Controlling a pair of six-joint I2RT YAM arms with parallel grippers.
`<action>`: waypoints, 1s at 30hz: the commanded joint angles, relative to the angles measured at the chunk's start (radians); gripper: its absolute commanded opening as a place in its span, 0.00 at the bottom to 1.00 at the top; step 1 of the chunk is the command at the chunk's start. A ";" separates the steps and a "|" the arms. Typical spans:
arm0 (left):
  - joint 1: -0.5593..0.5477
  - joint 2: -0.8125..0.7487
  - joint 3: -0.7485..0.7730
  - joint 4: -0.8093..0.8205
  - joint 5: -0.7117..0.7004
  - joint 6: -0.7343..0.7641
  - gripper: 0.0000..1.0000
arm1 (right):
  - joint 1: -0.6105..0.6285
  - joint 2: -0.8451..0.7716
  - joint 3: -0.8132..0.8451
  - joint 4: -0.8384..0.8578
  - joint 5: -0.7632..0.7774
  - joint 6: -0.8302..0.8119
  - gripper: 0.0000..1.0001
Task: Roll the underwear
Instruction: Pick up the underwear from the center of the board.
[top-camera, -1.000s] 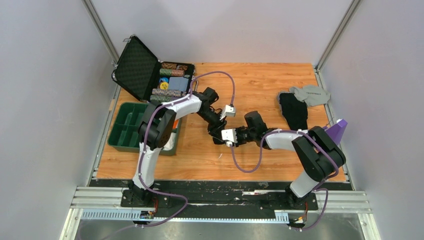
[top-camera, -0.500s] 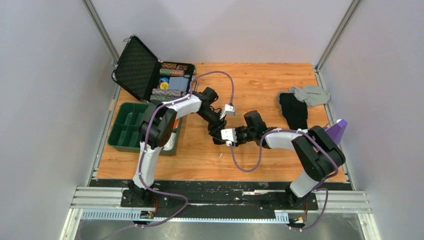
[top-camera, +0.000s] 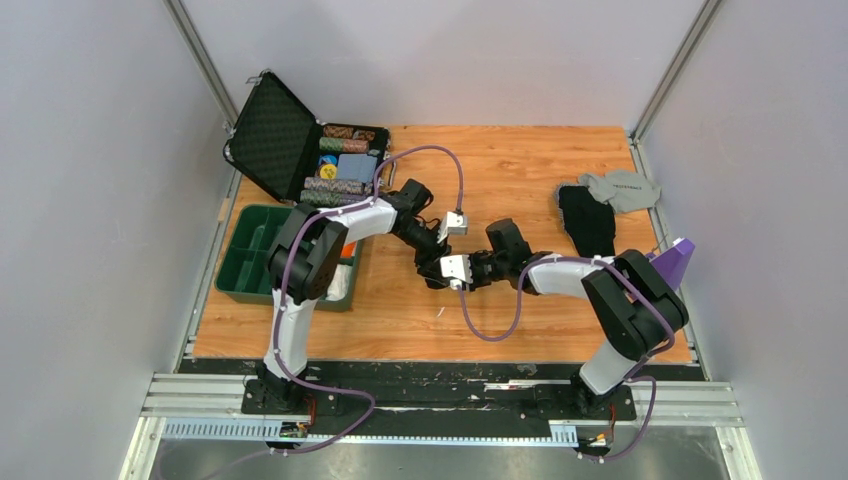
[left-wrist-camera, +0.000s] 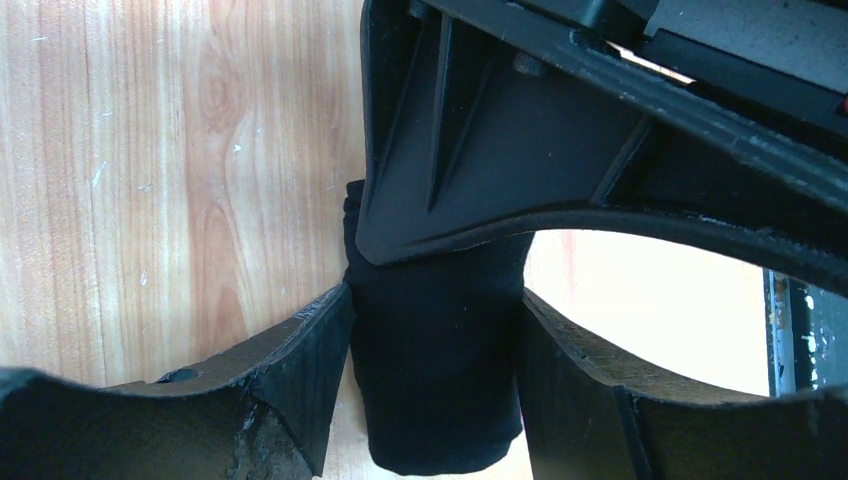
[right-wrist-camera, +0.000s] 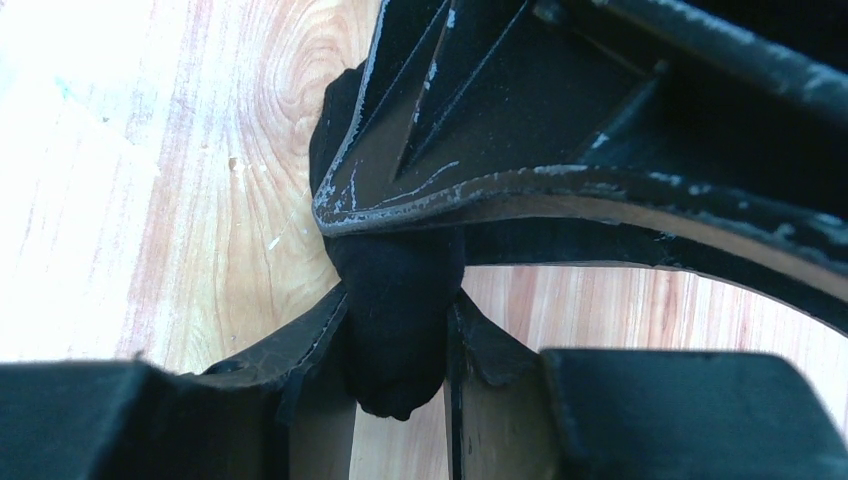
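Observation:
My left gripper (top-camera: 432, 262) and right gripper (top-camera: 441, 279) meet at the table's middle, the right shut on one small rolled black cloth bundle (top-camera: 436, 275), the left part open around it. In the left wrist view the bundle (left-wrist-camera: 435, 390) lies between my part-open fingers (left-wrist-camera: 300, 370), with the right gripper's finger above it. In the right wrist view the bundle (right-wrist-camera: 395, 360) is squeezed tight between my fingers (right-wrist-camera: 320, 340). A flat black underwear garment (top-camera: 588, 222) lies at the back right; no white waistband shows.
A light grey garment with lettering (top-camera: 622, 188) lies beside the flat black one. An open black case (top-camera: 300, 150) with coloured items stands at the back left. A green tray (top-camera: 252, 262) sits under the left arm. A purple object (top-camera: 672, 262) is at the right edge.
The right gripper stays shut on the bundle; the left gripper has opened wider around it. They and the wrists have shifted very slightly up and left; the left elbow has swung a little.

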 joint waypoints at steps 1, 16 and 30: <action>-0.020 0.076 -0.065 -0.021 -0.175 -0.018 0.69 | 0.013 0.051 0.024 -0.018 0.054 -0.002 0.15; -0.048 0.146 0.017 -0.130 -0.153 -0.047 0.00 | 0.015 0.027 0.011 0.004 0.078 0.024 0.34; -0.012 -0.049 0.090 -0.188 -0.182 -0.108 0.00 | -0.083 -0.701 -0.015 -0.531 0.138 0.290 0.98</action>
